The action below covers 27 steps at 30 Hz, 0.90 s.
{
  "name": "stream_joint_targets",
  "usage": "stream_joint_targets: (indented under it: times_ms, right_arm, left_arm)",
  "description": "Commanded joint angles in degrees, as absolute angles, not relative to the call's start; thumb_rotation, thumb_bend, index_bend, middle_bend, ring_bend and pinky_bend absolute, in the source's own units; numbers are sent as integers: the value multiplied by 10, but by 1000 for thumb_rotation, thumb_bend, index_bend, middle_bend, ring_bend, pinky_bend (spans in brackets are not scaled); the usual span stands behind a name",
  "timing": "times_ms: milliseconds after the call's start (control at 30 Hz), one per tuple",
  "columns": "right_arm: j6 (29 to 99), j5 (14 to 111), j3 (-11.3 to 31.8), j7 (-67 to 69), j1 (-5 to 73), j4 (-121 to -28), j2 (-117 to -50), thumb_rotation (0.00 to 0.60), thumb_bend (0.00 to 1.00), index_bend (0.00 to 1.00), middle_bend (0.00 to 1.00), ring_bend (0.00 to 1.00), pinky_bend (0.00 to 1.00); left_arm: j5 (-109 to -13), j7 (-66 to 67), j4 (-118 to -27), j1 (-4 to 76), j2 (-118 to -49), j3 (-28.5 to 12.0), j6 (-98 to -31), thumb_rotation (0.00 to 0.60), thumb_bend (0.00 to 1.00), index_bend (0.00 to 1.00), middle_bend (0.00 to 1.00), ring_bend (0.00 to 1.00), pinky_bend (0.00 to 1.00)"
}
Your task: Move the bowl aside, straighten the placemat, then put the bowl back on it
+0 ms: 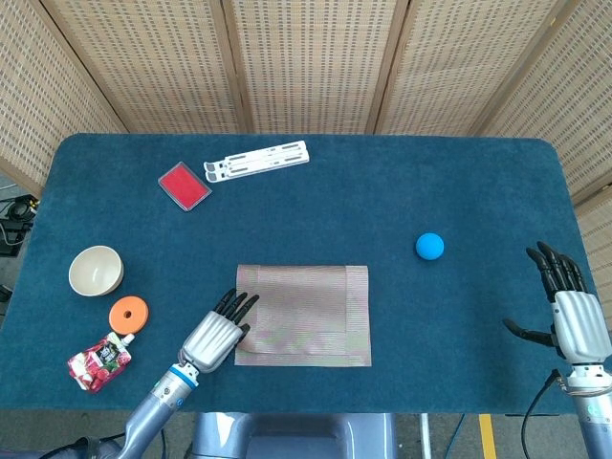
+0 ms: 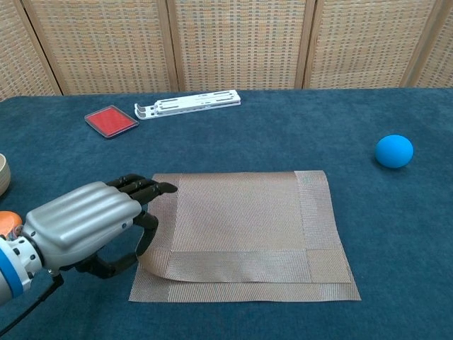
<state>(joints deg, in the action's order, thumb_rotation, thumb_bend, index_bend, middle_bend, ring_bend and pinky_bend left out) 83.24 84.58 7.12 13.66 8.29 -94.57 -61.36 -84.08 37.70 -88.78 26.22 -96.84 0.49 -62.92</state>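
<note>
1. Woven cane screens stand behind a table (image 1: 402, 191) covered in dark blue cloth; places below are given from the placemat (image 1: 306, 311) near its front edge.
2. Far left of the placemat sits the cream bowl (image 1: 96, 270), off the mat, with an orange disc (image 1: 128, 312) and a red snack pouch (image 1: 98, 363) in front of it.
3. At the placemat's left edge the left hand (image 2: 85, 227) pinches the front left corner of the folded-over top layer, which is lifted and curling off the layer beneath in the chest view.
4. Behind the placemat, to the left, lie a red flat case (image 1: 184, 185) and a white folding stand (image 1: 258, 160).
5. Right of the placemat rests a blue ball (image 1: 429, 246).
6. Far right, the right hand (image 1: 571, 311) hovers with fingers spread, apparently holding nothing.
</note>
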Motion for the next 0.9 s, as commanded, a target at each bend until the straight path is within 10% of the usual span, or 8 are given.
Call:
stream_joint_targets:
  times_ms: [33, 433, 900]
  right_arm:
    - [832, 842, 73, 141, 83, -945, -611, 600, 30, 41, 0, 0, 0]
    - [821, 810, 88, 159, 85, -930, -608, 600, 30, 40, 0, 0, 0]
    - [781, 751, 109, 140, 100, -889, -628, 600, 29, 41, 0, 0, 0]
  left_arm:
    - [-826, 367, -910, 271, -950, -17, -628, 600, 499, 650, 0, 0, 0]
    - [-714, 324, -955, 335, -878, -144, -581, 600, 498, 668, 0, 0, 0]
    - [-559, 247, -763, 471, -895, -255, -477, 600, 497, 679, 0, 0, 0]
